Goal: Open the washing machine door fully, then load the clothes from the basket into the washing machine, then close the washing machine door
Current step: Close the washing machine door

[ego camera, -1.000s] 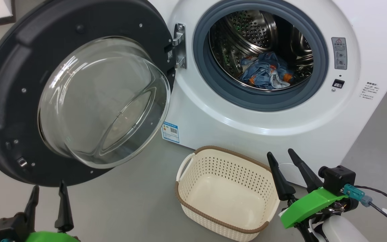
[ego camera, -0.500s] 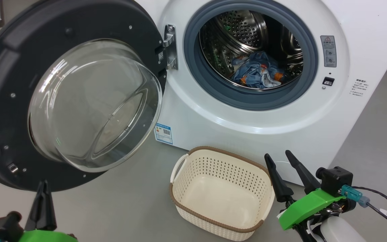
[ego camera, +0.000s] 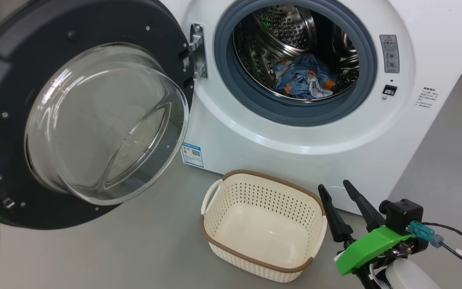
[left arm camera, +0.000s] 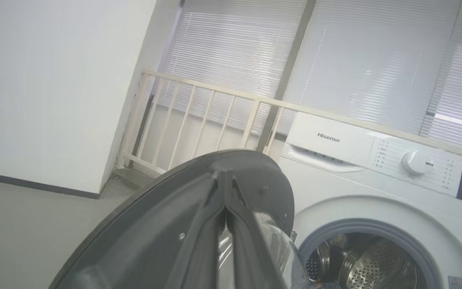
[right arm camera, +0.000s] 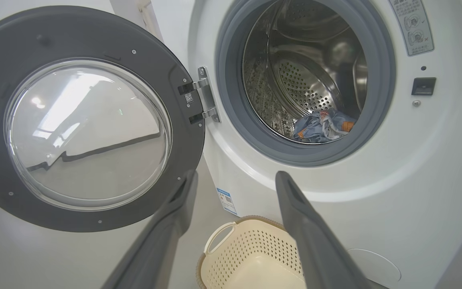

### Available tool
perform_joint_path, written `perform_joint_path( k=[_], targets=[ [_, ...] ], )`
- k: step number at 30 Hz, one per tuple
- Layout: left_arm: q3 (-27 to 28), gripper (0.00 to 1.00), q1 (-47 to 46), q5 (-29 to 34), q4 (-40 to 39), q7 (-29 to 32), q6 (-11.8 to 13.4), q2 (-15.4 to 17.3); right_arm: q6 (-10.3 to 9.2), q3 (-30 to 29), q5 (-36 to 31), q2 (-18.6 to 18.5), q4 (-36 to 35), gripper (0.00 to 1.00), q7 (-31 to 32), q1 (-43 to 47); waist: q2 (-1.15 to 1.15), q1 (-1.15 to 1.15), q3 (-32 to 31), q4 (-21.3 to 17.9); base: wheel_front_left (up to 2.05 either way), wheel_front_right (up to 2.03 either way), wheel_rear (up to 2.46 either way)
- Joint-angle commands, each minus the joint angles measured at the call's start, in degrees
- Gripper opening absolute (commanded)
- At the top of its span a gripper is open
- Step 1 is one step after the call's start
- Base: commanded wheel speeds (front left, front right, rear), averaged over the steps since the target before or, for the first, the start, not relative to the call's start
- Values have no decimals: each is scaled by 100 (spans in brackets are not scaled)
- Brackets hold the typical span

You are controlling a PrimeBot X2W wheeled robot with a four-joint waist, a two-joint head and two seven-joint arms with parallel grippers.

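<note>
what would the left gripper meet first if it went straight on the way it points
Most likely the washing machine door: in the left wrist view the left gripper, fingers shut, points straight at its dark rim. Whether the tips touch it is unclear.

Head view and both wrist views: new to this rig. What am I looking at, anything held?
A wheeled two-armed robot doing laundry. Head view, from its head: the washing machine, its door swung open, the clothes in the drum, the basket empty on the floor, the right pincer open, holding nothing. Left wrist view looks along the left pincer, shut on nothing, toward the door's rim. Right wrist view looks along the right pincer at the same machine.
</note>
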Motion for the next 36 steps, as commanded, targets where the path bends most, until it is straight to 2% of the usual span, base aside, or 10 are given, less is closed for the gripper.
perform_joint_path(
  k=[1, 3, 5, 7, 10, 15, 20, 26, 30, 36],
  targets=[
    [427, 0, -543, -548, -130, 209, -57, 208, 32, 102, -7, -54, -108, 100, -29, -138, 0, 0, 44, -35, 0, 0, 0],
    [586, 0, -801, -714, 5, 352, -94, 469, 32, 136, -15, -67, -94, 100, -29, -156, 0, 0, 73, -78, 0, 0, 0],
    [799, 0, -1105, -1083, 253, 467, -124, 570, 32, 165, -25, -85, -75, 100, -29, -180, 0, 0, 108, -131, 0, 0, 0],
    [1024, 0, -1444, -1442, 679, 586, -165, 749, 32, 194, -36, -107, -58, 100, -29, -210, 0, 0, 149, -187, 0, 0, 0],
    [1395, 0, -1925, -2112, 1396, 787, -194, 851, 32, 234, -47, -141, -28, 100, -29, -247, 0, 0, 191, -275, 0, 0, 0],
    [1806, 0, -2437, -2719, 2651, 1025, -214, 1116, 32, 266, -69, -218, -17, 100, -16, -305, 0, 0, 280, -401, 0, 0, 0],
    [2120, 0, -2743, -3034, 3893, 1064, -245, 1414, 32, 304, -113, -278, -60, 100, 60, -400, 0, 0, 396, -569, 0, 0, 0],
    [2278, 0, -2896, -3237, 4773, 1137, -291, 1679, 32, 280, -187, -322, -119, 100, 152, -465, 0, 0, 550, -748, 0, 0, 0],
    [2286, 0, -2950, -3355, 5267, 1241, -313, 1831, 32, 231, -261, -334, -187, 100, 216, -483, 0, 0, 677, -881, 0, 0, 0],
    [2130, 0, -2902, -3506, 5347, 1643, -316, 1874, 32, 157, -337, -321, -263, 100, 257, -466, 0, 0, 739, -941, 0, 0, 0]
  ],
)
